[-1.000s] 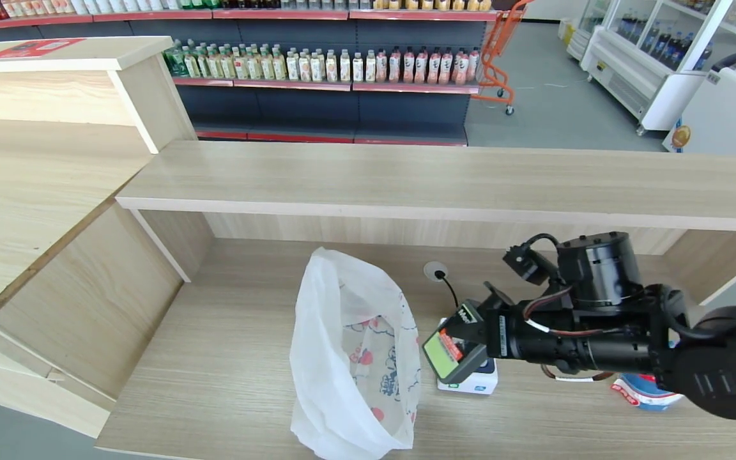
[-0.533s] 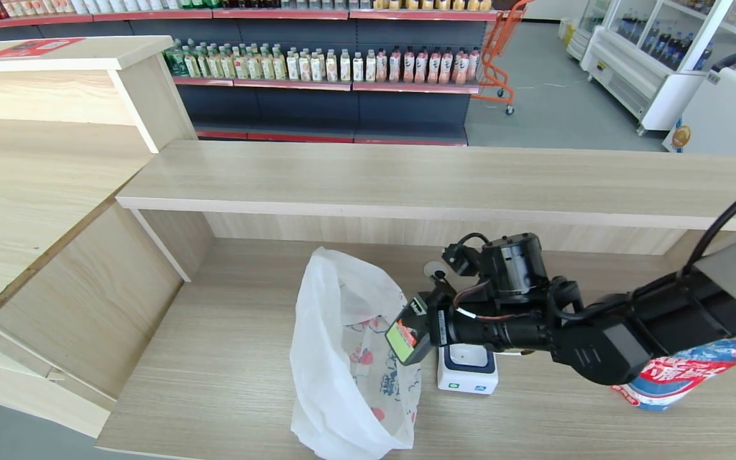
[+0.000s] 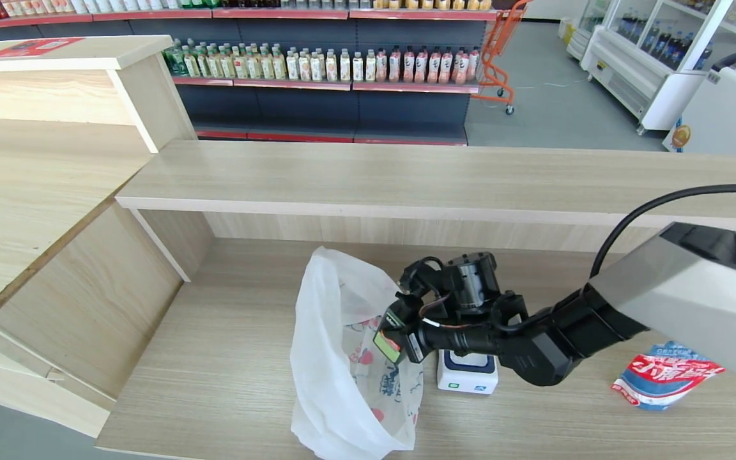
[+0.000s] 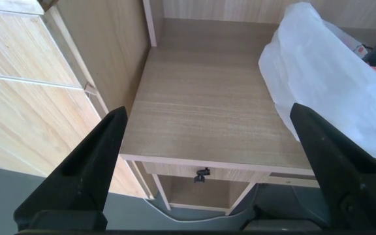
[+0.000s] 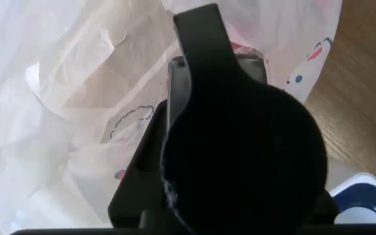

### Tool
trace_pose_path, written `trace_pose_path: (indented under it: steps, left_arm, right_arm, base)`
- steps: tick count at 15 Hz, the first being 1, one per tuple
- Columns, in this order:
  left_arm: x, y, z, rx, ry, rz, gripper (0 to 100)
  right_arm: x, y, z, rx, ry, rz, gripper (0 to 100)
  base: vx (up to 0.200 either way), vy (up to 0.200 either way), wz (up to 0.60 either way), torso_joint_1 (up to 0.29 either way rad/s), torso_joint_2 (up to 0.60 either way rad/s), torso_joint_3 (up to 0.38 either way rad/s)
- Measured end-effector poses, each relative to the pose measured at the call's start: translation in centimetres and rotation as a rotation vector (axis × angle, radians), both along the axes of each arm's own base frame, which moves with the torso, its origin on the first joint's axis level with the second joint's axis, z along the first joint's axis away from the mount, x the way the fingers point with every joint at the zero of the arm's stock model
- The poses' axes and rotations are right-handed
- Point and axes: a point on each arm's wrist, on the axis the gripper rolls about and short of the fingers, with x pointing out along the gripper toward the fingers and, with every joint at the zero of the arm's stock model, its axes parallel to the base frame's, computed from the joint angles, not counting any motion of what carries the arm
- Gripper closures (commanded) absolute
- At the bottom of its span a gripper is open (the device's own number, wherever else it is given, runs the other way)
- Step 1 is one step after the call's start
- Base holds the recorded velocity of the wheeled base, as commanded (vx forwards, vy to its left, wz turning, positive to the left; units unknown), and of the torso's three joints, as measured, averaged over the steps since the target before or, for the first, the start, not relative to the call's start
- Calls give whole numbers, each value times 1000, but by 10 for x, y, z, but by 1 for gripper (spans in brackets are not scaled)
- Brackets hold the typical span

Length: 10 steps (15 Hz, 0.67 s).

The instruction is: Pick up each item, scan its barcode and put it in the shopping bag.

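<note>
My right gripper is shut on a small green-and-red packet and holds it at the mouth of the white shopping bag, just inside the bag's right rim. In the right wrist view the gripper's black body covers most of the packet, with the bag's printed plastic all around it. The white and blue barcode scanner stands on the counter right of the bag, under the arm. A blue, red and white pouch lies at the counter's right end. My left gripper hangs open and empty off the counter's front left edge.
A raised wooden ledge runs behind the work counter, and a side panel walls in the left. A cable port sits in the counter behind the scanner. The scanner's corner lies close by the bag.
My right arm has swung left with the packet, from above the scanner to the bag's mouth, and sunk lower. More of the pouch on the right has come into view.
</note>
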Motion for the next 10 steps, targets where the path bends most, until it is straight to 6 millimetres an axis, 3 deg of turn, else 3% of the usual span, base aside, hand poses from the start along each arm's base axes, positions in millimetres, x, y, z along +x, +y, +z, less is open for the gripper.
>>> trace_pose_path:
  steps: [6,7,10]
  left_arm:
    - [0,0,0,0,0,0,0]
    - [0,0,0,0,0,0,0]
    - [0,0,0,0,0,0,0]
  right_arm:
    - [10,16,-21,-59,-113,78,100]
    - [11,17,-24,-72,-127,90,0]
    - [13,19,-26,-65,-132,92,0]
  base:
    - [0,0,0,0,0,0]
    - [0,0,0,0,0,0]
    - [0,0,0,0,0,0]
